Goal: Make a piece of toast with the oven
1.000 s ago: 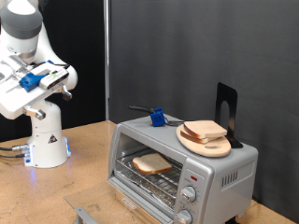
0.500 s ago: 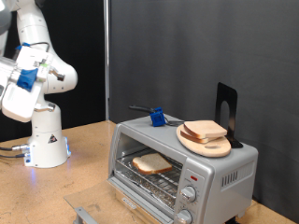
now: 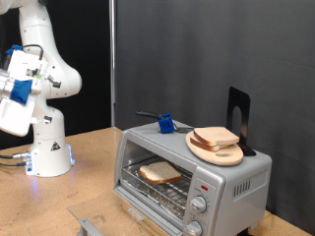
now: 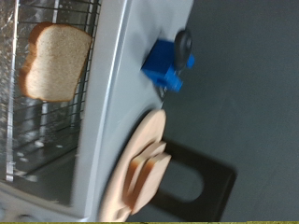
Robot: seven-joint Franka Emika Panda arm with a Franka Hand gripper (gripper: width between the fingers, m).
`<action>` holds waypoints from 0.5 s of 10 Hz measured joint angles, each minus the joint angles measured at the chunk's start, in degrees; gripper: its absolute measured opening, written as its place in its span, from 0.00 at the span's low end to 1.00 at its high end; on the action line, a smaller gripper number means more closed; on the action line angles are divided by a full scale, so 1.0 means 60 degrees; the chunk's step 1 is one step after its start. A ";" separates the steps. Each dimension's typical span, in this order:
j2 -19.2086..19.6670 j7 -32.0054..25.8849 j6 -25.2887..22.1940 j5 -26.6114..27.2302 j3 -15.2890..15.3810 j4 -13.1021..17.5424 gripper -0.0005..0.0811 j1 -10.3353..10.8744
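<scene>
The piece of toast [image 3: 159, 173] lies flat on the wire rack inside the oven [image 3: 231, 182], a silver box with two knobs at the front. The wrist view shows the same piece of toast [image 4: 56, 61] on the rack, and the oven's [image 4: 107, 103] grey top. My gripper [image 3: 10, 113] hangs high at the exterior view's left edge, far from the oven, with its fingers in view. Nothing shows between them. The wrist view shows no fingers.
A round wooden board with bread slices [image 3: 217, 143] rests on the oven's top, beside a blue block with a dark handle [image 3: 166, 124] and a black stand [image 3: 239, 118]. The robot's white base [image 3: 49, 147] stands on the wooden table. A grey bar [image 3: 89, 226] shows at the bottom.
The hand has turned and moved only a little. Toast, board and oven have not moved.
</scene>
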 joint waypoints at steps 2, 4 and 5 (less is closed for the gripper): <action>0.0600 0.1333 0.0208 0.0113 -0.0222 0.0141 0.99 -0.0082; 0.1497 0.1364 0.0103 0.0119 -0.0543 0.0544 0.99 -0.0072; 0.1905 0.1163 0.0032 0.0074 -0.0642 0.0746 0.99 -0.0069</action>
